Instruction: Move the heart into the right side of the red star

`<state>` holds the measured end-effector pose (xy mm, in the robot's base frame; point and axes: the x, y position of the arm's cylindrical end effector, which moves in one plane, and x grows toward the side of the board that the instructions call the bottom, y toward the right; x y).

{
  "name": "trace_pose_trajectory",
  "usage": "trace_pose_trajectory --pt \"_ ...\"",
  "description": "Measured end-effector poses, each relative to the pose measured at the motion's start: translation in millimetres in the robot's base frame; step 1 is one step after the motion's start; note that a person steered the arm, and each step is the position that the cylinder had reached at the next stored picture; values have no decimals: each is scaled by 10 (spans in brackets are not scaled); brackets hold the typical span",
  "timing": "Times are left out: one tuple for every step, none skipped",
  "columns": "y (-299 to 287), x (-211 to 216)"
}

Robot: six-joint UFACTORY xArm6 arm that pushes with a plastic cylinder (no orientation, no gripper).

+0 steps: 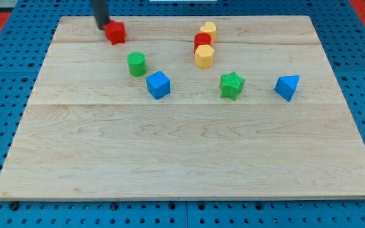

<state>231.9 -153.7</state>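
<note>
- Camera view: no brand, label or writing can be read anywhere.
- Eight blocks lie on the wooden board: two red, two yellow, two green and two blue; the reds are the red star and a red block.
- Yellows: the yellow heart near the top edge, touching the red block; a yellow hexagon just below it.
- Greens: a green cylinder and a green star.
- Blues: a blue cube and a blue triangle.
- My tip has no grasp; it touches the red star's left side, near the top-left corner, well apart from the heart.
</note>
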Motion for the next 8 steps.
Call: trace_pose_trajectory --pt "365 111" --pt "605 345" --pt "997 5" --pt "1889 -349" --pt "2552 -392" --pt "2266 -216" --pt "1837 -138" --pt "1815 113"
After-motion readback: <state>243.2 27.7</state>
